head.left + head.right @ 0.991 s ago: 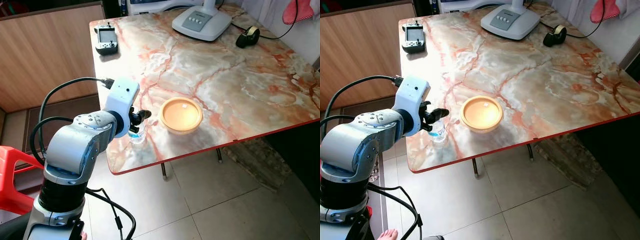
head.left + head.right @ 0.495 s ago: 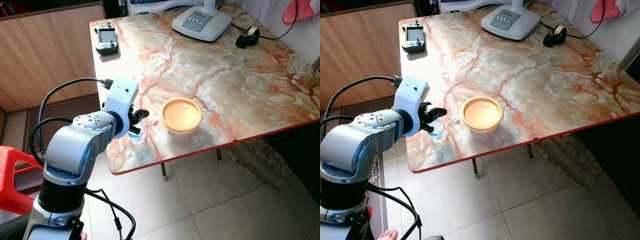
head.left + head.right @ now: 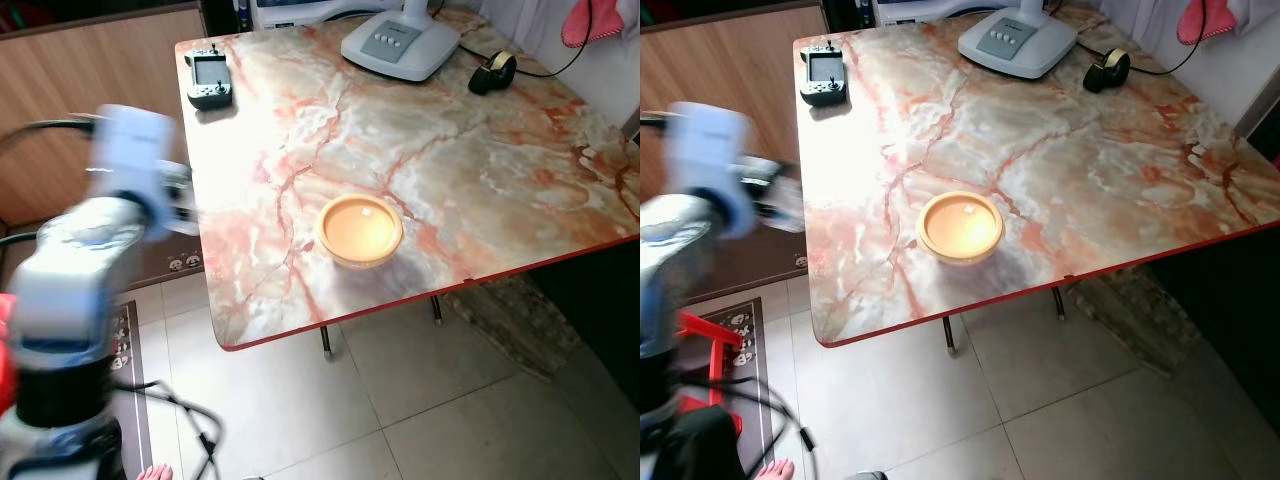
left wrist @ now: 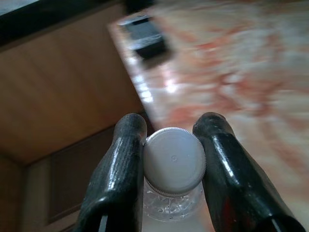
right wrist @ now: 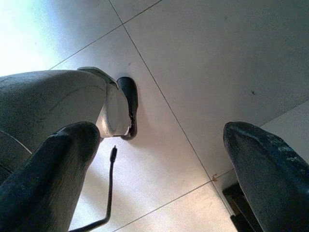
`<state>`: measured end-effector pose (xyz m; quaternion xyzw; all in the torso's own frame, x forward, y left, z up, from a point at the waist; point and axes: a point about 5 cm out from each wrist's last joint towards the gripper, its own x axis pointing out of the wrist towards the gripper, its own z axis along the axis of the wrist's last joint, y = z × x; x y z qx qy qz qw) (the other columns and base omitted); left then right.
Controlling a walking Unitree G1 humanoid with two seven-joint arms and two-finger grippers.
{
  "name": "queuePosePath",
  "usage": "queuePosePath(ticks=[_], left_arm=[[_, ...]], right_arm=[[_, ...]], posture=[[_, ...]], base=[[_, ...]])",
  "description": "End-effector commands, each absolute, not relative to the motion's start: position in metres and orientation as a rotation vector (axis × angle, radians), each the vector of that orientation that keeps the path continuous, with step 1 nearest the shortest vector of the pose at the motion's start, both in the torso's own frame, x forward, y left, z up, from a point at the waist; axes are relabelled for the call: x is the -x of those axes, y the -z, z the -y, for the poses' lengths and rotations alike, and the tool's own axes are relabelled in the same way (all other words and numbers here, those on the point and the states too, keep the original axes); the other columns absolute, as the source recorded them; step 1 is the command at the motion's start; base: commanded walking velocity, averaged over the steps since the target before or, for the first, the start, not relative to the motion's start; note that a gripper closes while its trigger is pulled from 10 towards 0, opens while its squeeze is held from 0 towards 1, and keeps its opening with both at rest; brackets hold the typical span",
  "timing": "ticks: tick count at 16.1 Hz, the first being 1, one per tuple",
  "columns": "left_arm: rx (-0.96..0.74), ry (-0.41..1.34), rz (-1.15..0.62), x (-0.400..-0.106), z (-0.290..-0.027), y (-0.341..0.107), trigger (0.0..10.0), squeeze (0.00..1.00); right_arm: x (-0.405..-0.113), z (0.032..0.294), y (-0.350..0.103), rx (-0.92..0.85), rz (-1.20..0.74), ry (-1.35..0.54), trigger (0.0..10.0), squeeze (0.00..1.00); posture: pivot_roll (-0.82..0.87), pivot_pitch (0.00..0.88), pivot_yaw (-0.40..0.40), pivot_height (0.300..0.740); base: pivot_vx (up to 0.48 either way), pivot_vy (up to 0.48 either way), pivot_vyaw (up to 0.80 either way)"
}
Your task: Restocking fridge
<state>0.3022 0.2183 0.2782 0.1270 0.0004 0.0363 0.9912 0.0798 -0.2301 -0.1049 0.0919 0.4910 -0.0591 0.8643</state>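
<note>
1. Bottle [image 4: 175, 166]: a small clear plastic one with a ribbed white cap, gripped at the neck between the two black fingers [image 4: 118, 169] of the left gripper [image 4: 174, 162]; it hangs off the table, beyond its left edge, in front of the wooden panel [image 3: 90, 90].
2. Whether the bottle has anything in it cannot be told.
3. Bowl [image 3: 360, 230]: round, pale orange and glossy, standing on the marble table [image 3: 480, 150] near its front edge; nothing can be made out inside.
4. Tabletop: polished stone with pink and rust veins, a red rim and rounded corners.
5. Handheld controller [image 3: 210, 80], dark grey with a screen, lies at the far left corner.
6. White appliance base [image 3: 400, 40] with grey buttons stands at the far edge, and a dark roll of tape [image 3: 493, 72] lies beside it towards the right.
7. Left arm [image 3: 90, 250] is blurred, silver, to the left of the table.
8. Right gripper [image 5: 159, 164] hangs with its fingers wide apart, holding nothing, above grey floor tiles [image 5: 203, 63].
</note>
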Motion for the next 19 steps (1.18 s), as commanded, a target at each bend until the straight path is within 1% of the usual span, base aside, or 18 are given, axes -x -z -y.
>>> queuePosePath(ticks=[1,2,3,4,5,6,7,8,9,10,11,12,14,15,17,19], left_arm=[[-0.257,-0.172,-0.014,-0.297,-0.240,-0.264,10.0,0.00],[-0.275,-0.261,-0.054,-0.289,-0.261,-0.233,10.0,0.00],[-0.308,-0.320,-0.101,-0.283,-0.274,-0.211,10.0,0.00],[-0.282,-0.378,-0.125,-0.275,-0.285,-0.189,10.0,0.00],[-0.272,-0.388,-0.130,-0.273,-0.286,-0.186,10.0,0.00],[-0.250,-0.420,-0.193,-0.264,-0.291,-0.156,10.0,0.00],[-0.213,-0.440,-0.250,-0.248,-0.293,-0.112,10.0,0.00],[-0.181,-0.451,-0.263,-0.242,-0.291,-0.096,10.0,0.00],[-0.189,-0.454,-0.287,-0.238,-0.290,-0.083,10.0,0.00],[-0.174,-0.456,-0.349,-0.229,-0.289,-0.059,10.0,0.00],[-0.165,-0.457,-0.383,-0.225,-0.288,-0.048,10.0,0.00],[-0.149,-0.438,-0.447,-0.218,-0.283,-0.024,10.0,0.00],[-0.147,-0.399,-0.518,-0.213,-0.275,0.001,10.0,0.00],[-0.178,-0.358,-0.599,-0.206,-0.267,0.022,10.0,0.00],[-0.215,-0.290,-0.680,-0.197,-0.256,0.043,10.0,0.00],[-0.198,-0.270,-0.711,-0.195,-0.251,0.050,10.0,0.00]], right_arm=[[-0.068,0.232,0.107,-0.194,-1.066,0.132,10.0,0.00],[-0.067,0.232,0.107,-0.194,-1.067,0.134,10.0,0.00],[-0.066,0.232,0.107,-0.193,-1.067,0.134,10.0,0.00],[-0.066,0.232,0.107,-0.192,-1.067,0.134,10.0,0.00],[-0.066,0.233,0.107,-0.192,-1.067,0.134,10.0,0.00],[-0.066,0.233,0.107,-0.192,-1.065,0.135,10.0,0.00],[-0.066,0.233,0.107,-0.192,-1.062,0.138,10.0,0.00],[-0.065,0.233,0.107,-0.193,-1.061,0.140,10.0,0.00],[-0.065,0.233,0.107,-0.193,-1.060,0.141,10.0,0.00],[-0.065,0.232,0.107,-0.193,-1.060,0.142,10.0,0.00],[-0.065,0.232,0.107,-0.193,-1.060,0.143,10.0,0.00],[-0.065,0.232,0.107,-0.194,-1.059,0.143,10.0,0.00],[-0.065,0.231,0.107,-0.195,-1.058,0.143,10.0,0.00],[-0.065,0.231,0.107,-0.200,-1.054,0.147,10.0,0.00],[-0.065,0.230,0.107,-0.203,-1.049,0.149,10.0,0.00],[-0.064,0.230,0.107,-0.207,-1.044,0.155,10.0,0.00]], posture=[[0.23,0.185,-0.027,0.740],[0.23,0.185,-0.026,0.740],[0.23,0.184,-0.026,0.740],[0.23,0.184,-0.029,0.740],[0.23,0.181,-0.030,0.740],[0.22,0.178,-0.029,0.740],[0.21,0.178,-0.025,0.740],[0.21,0.175,-0.026,0.740],[0.20,0.168,-0.025,0.740],[0.20,0.161,-0.023,0.740],[0.19,0.157,-0.024,0.740],[0.19,0.150,-0.021,0.740],[0.19,0.144,-0.019,0.740],[0.19,0.134,-0.014,0.740],[0.18,0.128,-0.012,0.740],[0.18,0.129,-0.014,0.740]], base=[[0.000,0.000,0.00],[0.000,0.000,0.00],[0.000,0.000,0.00],[0.000,0.000,0.00],[0.000,0.000,0.00],[0.000,0.000,0.00],[0.000,0.000,0.00],[0.000,0.000,0.00],[0.000,0.000,0.00],[0.000,0.000,0.00],[0.000,0.000,0.00],[0.000,0.000,0.00],[0.000,0.000,0.00],[0.000,0.000,0.00],[0.000,0.000,0.00],[0.000,0.000,0.00]])
